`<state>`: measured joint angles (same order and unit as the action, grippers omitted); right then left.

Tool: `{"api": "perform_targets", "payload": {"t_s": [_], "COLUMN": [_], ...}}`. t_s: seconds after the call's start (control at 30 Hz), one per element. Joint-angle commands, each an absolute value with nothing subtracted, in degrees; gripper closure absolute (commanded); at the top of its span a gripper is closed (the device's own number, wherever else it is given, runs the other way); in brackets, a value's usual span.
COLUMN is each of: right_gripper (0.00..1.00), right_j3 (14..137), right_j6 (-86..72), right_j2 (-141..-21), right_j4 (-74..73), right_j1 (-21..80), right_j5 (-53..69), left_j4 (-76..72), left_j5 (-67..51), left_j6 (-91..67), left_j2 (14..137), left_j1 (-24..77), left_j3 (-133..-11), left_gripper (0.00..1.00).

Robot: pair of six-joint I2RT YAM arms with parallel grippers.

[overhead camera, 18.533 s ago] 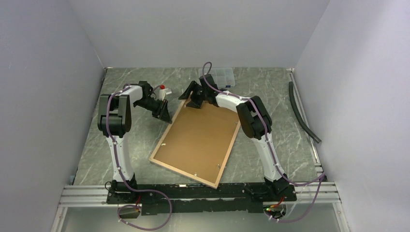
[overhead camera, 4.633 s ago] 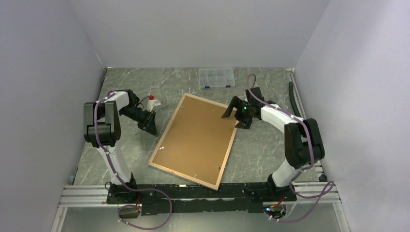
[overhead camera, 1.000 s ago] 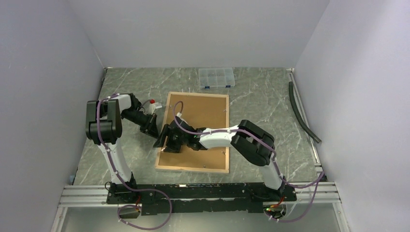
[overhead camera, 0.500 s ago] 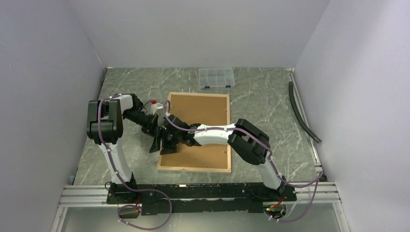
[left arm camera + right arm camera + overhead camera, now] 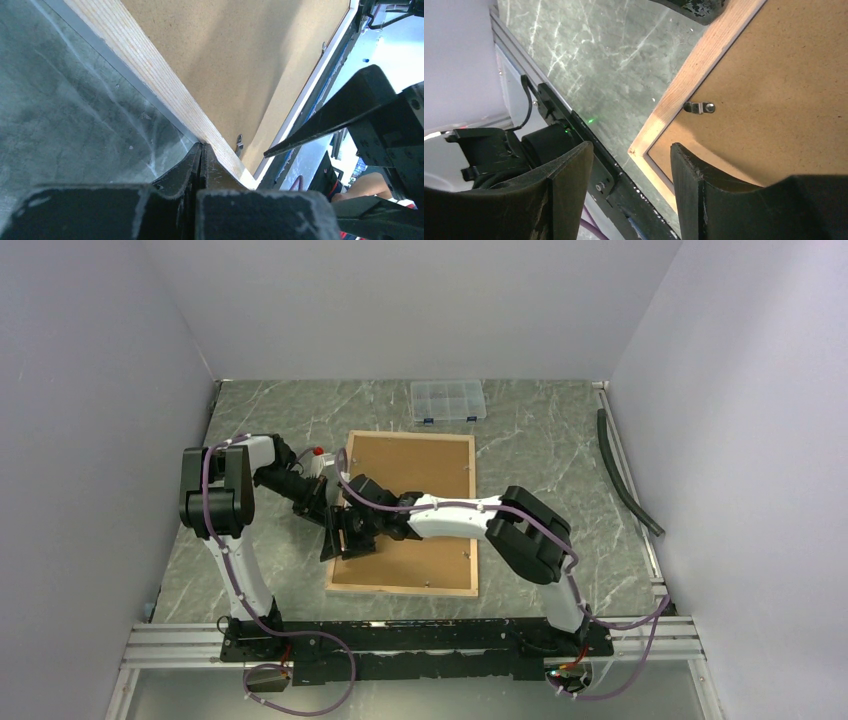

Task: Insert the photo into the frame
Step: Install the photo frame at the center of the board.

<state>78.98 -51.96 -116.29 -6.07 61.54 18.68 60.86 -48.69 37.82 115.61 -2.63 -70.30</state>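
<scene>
The frame [image 5: 410,590] now lies squared up, back upward, with its backing board [image 5: 420,465] still in. The left gripper [image 5: 201,147], pressed together, has come against the frame's left rail. The right gripper [image 5: 629,155], spread, hovers over the frame's near-left corner beside a retaining clip [image 5: 699,107]. The photo is out of sight, so opening the frame likely comes first.

The left gripper [image 5: 201,149], pinched shut, sits against the frame [image 5: 404,589]'s wooden rim, and the right gripper [image 5: 624,165] hangs just beside it, crowding that edge. Away from the frame, beside both, the table [image 5: 285,575] lies open.

White arm links [image 5: 450,512] with black joints [image 5: 208,502], purple cables [image 5: 206,480]; end effector fingers [image 5: 569,190] matte black, seemingly scuffed.
</scene>
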Motion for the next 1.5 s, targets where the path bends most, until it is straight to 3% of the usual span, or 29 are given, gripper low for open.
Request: {"api": "perform_targets", "payload": {"t_s": [0.0, 0.6, 0.93, 1.2, 1.47], "right_gripper": [0.39, 0.44, 0.39, 0.34, 0.37], "right_j3": [79.89, 79.12, 67.29, 67.00, 76.99], "right_j6": [-48.99, -52.37, -51.53, -51.56, -49.17], "right_j2": [-118.15, -122.51, -106.30, -106.56, -116.29], "right_j4": [-6.03, 8.29, 17.16, 18.67, 16.61], "right_j1": [61.02, 58.91, 53.97, 45.88, 40.07], "right_j5": [19.71, 19.36, 21.61, 20.52, 21.25], "left_j4": [58.26, 59.70, 62.10, 60.31, 58.88], "left_j5": [-49.55, -50.38, -51.29, -55.03, -57.28], "left_j6": [38.00, 38.85, 37.74, 30.78, 27.61], "left_j2": [115.40, 116.63, 113.83, 115.92, 122.78], "left_j1": [-1.93, -0.81, -3.22, -4.99, -4.89], "left_j3": [-69.60, -70.48, -74.12, -81.60, -88.09], "left_gripper": [0.97, 0.97, 0.97, 0.78, 0.74]}}
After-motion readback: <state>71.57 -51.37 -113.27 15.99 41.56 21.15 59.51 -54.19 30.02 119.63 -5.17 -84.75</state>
